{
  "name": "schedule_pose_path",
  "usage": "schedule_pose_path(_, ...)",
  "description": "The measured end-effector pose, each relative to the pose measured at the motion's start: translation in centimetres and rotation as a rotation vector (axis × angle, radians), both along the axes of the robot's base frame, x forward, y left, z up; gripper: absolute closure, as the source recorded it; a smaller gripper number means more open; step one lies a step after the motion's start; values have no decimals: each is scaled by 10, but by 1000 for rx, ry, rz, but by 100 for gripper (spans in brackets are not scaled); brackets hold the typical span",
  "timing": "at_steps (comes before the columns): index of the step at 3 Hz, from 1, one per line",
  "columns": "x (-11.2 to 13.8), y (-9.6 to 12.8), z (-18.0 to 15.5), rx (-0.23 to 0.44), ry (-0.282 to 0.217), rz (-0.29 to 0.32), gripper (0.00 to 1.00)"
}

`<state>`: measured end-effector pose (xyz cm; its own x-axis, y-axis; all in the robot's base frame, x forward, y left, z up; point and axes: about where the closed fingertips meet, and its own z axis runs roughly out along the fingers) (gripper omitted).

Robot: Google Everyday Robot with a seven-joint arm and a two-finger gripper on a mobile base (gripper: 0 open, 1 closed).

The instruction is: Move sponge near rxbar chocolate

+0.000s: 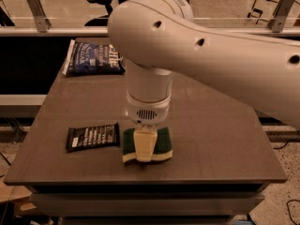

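Now, gripper: lowered straight down from the wrist onto the middle of the sponge, near the front edge of the table.
Grip: cannot tell whether it clasps the sponge or has let it go; the pale tip covers the sponge's middle and hides the contact.
Sponge: lying flat on the table, green side up, with the yellow base showing along the front edge; it sits directly under the gripper.
Rxbar chocolate: flat on the table just beside the sponge, on the picture's left; only a thin strip of tabletop shows between them.
Task standing: by my reading the sponge already lies near the bar, so little is left beyond leaving it there.
Step in hand: most likely the set-down and let-go.
Doing it well: free the sponge fully before rising, then lift straight up. Any sideways drift could drag the soft foam along or push it into the bar and shift the bar.
Arm: a thick white limb crossing from the upper right down to the wrist, hiding the middle of the tabletop.
Table: a dark flat top bearing the sponge, the bar and a bag.
Chip bag: dark blue, at the far corner on the picture's left, well apart from the sponge.
Containers: no bowl, bin or tray is in view. The chip bag and the bar's wrapper look closed, and their contents cannot be seen.
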<state>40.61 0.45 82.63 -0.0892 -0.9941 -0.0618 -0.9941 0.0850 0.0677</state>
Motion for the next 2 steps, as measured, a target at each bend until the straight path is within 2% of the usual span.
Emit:
schedule_pose_path(1, 0, 0, 1, 2, -5, 0, 0)
schedule_pose_path(2, 0, 0, 1, 2, -5, 0, 0)
